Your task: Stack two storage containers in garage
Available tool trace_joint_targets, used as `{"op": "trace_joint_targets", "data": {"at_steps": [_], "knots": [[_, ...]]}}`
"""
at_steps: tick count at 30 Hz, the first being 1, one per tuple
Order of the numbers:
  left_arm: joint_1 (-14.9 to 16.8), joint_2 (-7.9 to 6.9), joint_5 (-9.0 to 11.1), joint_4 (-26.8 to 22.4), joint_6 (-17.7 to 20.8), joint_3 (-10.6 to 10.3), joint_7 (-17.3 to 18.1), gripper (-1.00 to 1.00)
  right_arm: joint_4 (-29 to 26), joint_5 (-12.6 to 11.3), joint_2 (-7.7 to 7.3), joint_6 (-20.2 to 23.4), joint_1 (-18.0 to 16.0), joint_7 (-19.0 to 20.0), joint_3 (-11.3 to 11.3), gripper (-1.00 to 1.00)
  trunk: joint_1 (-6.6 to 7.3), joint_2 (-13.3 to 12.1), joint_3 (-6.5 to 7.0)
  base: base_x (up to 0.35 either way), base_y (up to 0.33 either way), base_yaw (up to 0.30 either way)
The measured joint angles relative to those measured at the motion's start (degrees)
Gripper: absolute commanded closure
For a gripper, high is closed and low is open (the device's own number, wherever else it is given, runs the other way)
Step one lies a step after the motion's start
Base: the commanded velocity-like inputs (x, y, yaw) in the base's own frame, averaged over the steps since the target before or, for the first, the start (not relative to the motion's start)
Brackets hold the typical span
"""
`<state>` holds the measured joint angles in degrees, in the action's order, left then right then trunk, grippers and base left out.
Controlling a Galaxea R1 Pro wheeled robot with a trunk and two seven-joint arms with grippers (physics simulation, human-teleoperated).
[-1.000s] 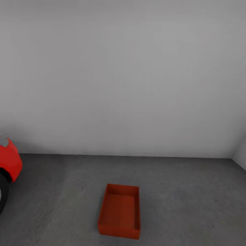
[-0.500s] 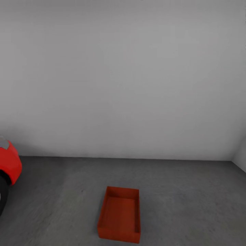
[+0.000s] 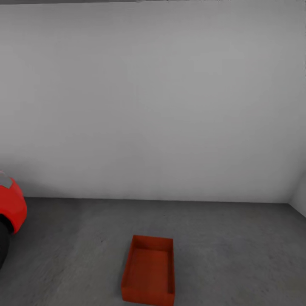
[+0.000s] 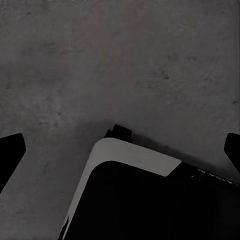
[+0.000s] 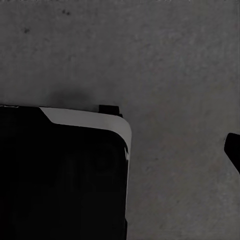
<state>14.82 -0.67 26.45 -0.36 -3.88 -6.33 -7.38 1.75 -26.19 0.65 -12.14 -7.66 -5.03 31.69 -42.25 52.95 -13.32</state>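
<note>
One orange-red storage container (image 3: 148, 270) stands open-topped on the dark grey garage floor (image 3: 233, 255), low in the centre of the head view, a short way in front of the white-grey wall. It is empty. The other container is out of view. My left gripper (image 4: 120, 155) hangs over the floor and the robot's black and white base (image 4: 145, 200), open, with dark fingertips (image 4: 11, 150) far apart and nothing between them. My right gripper (image 5: 120, 155) also points down over the base (image 5: 60, 175). One of its fingertips (image 5: 233, 150) shows at the picture's edge, and it holds nothing.
A red car (image 3: 10, 210) with a dark wheel stands at the far left. The plain wall (image 3: 153, 106) closes the back, and a corner with a side wall (image 3: 298, 191) lies at the right. Bare floor surrounds the container.
The whole head picture has slid slightly downward, so the camera has moved. The container and car keep their places on the floor.
</note>
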Motion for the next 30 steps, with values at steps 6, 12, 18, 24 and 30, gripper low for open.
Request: {"op": "trace_joint_targets", "data": {"at_steps": [6, 12, 18, 24, 30], "knots": [[-1.75, -0.02, -0.12, 0.32, 0.29, -0.11, 0.54, -1.0, 0.0, 0.0, 0.0, 0.03, 0.0, 0.0, 0.0, -1.0, 0.0, 0.0, 0.56, 0.0, 0.0, 0.0], [-2.7, -0.21, -0.3, 0.34, 0.38, -0.2, 5.63, -1.0, 0.0, -0.04, -0.04, 0.05, 0.01, 0.21, 0.0, -1.0, 0.0, 0.0, 1.12, 0.0, 0.0, 0.0], [-2.8, -0.26, -0.25, 0.34, 0.19, -0.21, 6.65, -1.0, 0.0, -0.13, -0.16, 0.05, 0.01, 0.83, 0.0, -1.0, 0.0, 0.0, 1.68, 0.0, 0.0, 0.0], [-2.82, -0.24, -0.18, 0.28, -0.33, -0.21, 6.7, -1.0, 0.0, -0.15, -0.17, 0.07, 0.0, 1.27, 0.0, -1.0, 0.0, 0.0, 2.24, 0.0, 0.0, 0.0], [-2.82, -0.21, -0.23, 0.23, -0.93, -0.21, 6.67, -1.0, 0.0, 0.3, -0.23, 0.77, 0.0, 1.43, 0.08, -1.0, 0.0, 0.0, 2.48, 0.0, 0.0, 0.0]]}}
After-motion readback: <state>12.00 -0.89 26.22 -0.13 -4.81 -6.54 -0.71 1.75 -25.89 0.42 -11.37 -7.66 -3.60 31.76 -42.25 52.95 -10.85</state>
